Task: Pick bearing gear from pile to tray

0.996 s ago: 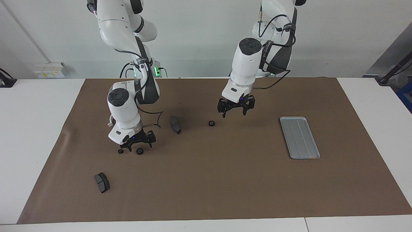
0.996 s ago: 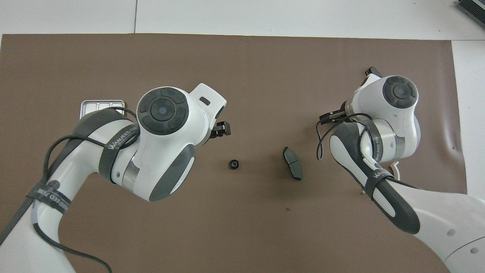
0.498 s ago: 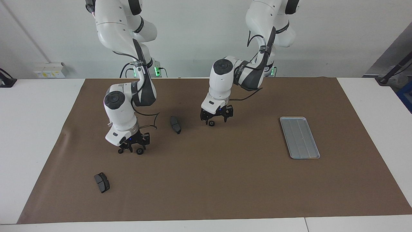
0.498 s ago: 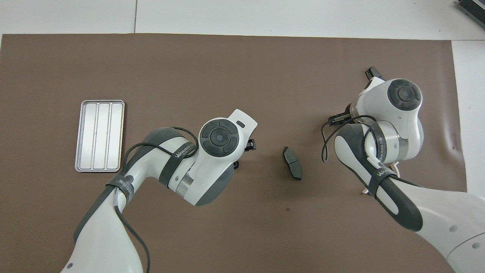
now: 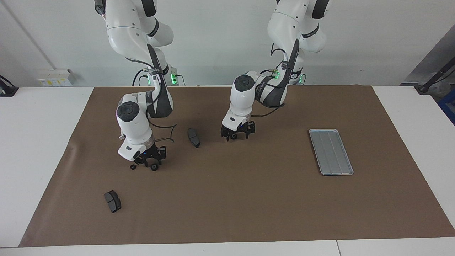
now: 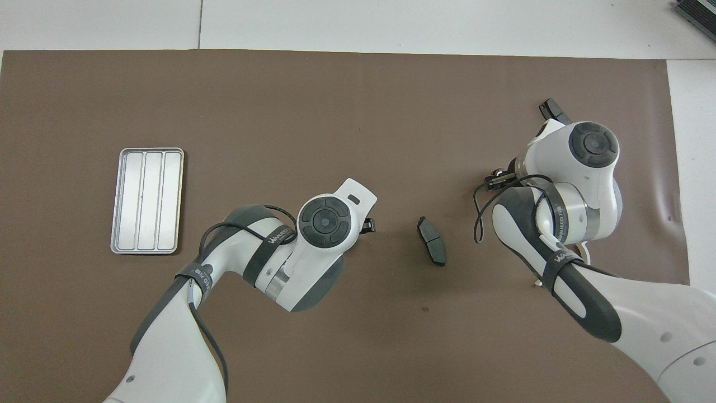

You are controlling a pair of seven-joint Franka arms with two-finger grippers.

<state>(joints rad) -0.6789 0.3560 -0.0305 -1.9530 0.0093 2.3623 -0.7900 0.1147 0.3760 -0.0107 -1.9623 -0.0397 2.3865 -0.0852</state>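
Observation:
The pile is a loose scatter on the brown mat. One black bearing gear (image 5: pixel 233 136) lies mid-mat, and my left gripper (image 5: pixel 235 136) stands low and open with its fingers on either side of it. My right gripper (image 5: pixel 151 164) is down at the mat toward the right arm's end, part open around a second bearing gear (image 5: pixel 154 167). A smaller black round part (image 5: pixel 132 167) lies just beside it. The silver tray (image 5: pixel 331 152) (image 6: pixel 147 200) lies toward the left arm's end with nothing in it. In the overhead view both wrists hide the gears.
One dark grey pad (image 5: pixel 193 137) (image 6: pixel 431 249) lies between the two grippers. Another pad (image 5: pixel 112 201) lies farther from the robots than the right gripper. A white arc bracket (image 6: pixel 584 254) peeks out under the right arm.
My left arm swung from the tray's side toward the mid-mat gear and came down around it. My right gripper's fingers drew in on its gear.

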